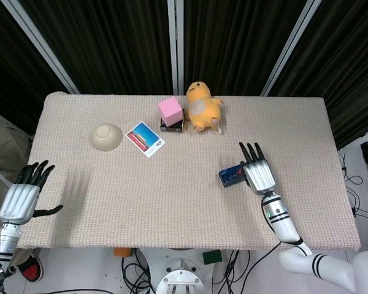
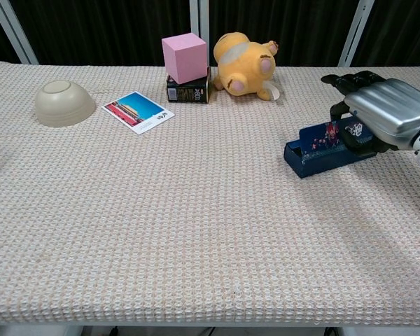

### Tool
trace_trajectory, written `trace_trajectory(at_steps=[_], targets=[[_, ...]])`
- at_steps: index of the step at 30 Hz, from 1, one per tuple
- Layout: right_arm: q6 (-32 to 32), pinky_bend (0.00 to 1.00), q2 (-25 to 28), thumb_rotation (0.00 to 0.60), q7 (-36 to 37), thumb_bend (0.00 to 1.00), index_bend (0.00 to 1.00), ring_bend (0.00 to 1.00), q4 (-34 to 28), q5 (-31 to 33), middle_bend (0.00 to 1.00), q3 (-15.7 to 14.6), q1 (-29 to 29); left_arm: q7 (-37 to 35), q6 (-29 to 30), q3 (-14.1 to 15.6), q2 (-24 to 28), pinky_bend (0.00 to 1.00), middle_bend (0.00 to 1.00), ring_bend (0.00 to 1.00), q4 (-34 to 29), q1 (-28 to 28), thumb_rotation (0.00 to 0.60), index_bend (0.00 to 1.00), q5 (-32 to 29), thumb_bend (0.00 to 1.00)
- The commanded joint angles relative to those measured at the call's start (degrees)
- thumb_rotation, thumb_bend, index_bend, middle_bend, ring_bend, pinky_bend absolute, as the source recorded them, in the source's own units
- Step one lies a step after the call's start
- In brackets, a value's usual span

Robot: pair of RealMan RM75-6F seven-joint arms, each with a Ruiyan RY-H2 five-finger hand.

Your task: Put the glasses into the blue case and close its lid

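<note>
The blue case (image 1: 231, 176) (image 2: 322, 147) lies at the right of the table, its patterned lid tilted up partway. My right hand (image 1: 257, 174) (image 2: 388, 119) covers the case's right end, the thumb in front of the lid and a finger behind, gripping it. The glasses do not show in either view; the inside of the case is hidden. My left hand (image 1: 21, 197) hangs off the table's left front corner with its fingers spread and nothing in it, seen only in the head view.
An upturned beige bowl (image 1: 107, 136) (image 2: 64, 102) and a postcard (image 1: 145, 138) (image 2: 138, 111) lie at the back left. A pink cube (image 1: 170, 111) (image 2: 185, 57) on a small black box (image 2: 187, 91) stands beside a yellow plush toy (image 1: 202, 107) (image 2: 245, 68) at the back middle.
</note>
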Motion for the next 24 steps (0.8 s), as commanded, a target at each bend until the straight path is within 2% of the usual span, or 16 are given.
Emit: trace_trajectory(at_steps=[1,4,9,16,17,19,20,22,23,24], targets=[[1.3,0.00,-4.3,0.600,1.6,0.59,0.76,0.00,7.5,-2.5,0.00,-0.3,0.8,0.0,0.1,0.0,0.1,0.07,0.00,0.00,0.0,0.0,0.428,0.09,0.0,0.02],[1.8,0.00,-6.3,0.600,3.9,0.58,0.73,0.00,11.4,-3.2,0.00,-0.2,0.8,0.0,0.1,0.0,0.1,0.07,0.00,0.00,0.0,0.1,0.428,0.09,0.0,0.02],[1.4,0.00,-8.3,0.600,5.7,0.58,0.58,0.00,14.8,-3.5,0.00,0.3,1.3,0.0,-0.1,0.0,0.2,0.07,0.00,0.00,0.0,0.1,0.427,0.09,-0.2,0.02],[0.7,0.00,-9.6,0.600,6.5,0.58,0.57,0.00,17.0,-3.4,0.00,1.4,2.3,0.3,-0.2,0.0,0.5,0.07,0.00,0.00,-0.5,0.0,0.428,0.09,-0.3,0.02],[0.4,0.00,-9.9,0.600,6.4,0.58,0.54,0.00,17.5,-3.4,0.00,1.5,2.4,0.4,-0.3,0.0,0.5,0.07,0.00,0.00,-0.6,0.0,0.427,0.09,-0.4,0.02],[-0.1,0.00,-10.3,0.600,6.0,0.57,0.41,0.00,18.1,-3.0,0.00,1.7,2.6,0.5,-0.4,0.0,0.6,0.07,0.00,0.00,-0.7,0.0,0.427,0.09,-0.4,0.02],[-0.6,0.00,-10.5,0.600,5.6,0.56,0.26,0.00,18.4,-2.7,0.00,1.9,2.6,0.6,-0.4,-0.1,0.7,0.07,0.00,0.00,-0.8,0.0,0.428,0.09,-0.4,0.02],[-1.1,0.00,-10.9,0.600,5.2,0.53,0.05,0.00,18.7,-2.2,0.00,2.2,2.7,0.7,-0.4,-0.1,0.8,0.07,0.00,0.00,-1.0,-0.1,0.429,0.09,-0.5,0.02],[-1.3,0.00,-11.1,0.600,5.2,0.52,0.00,0.00,18.7,-2.0,0.00,2.4,2.8,0.8,-0.4,-0.1,0.9,0.07,0.00,0.00,-1.1,-0.1,0.429,0.09,-0.5,0.02],[-1.3,0.00,-11.2,0.600,5.1,0.50,0.00,0.00,18.8,-1.8,0.00,2.5,2.8,0.9,-0.4,-0.1,1.0,0.07,0.00,0.00,-1.2,0.0,0.429,0.09,-0.5,0.02]])
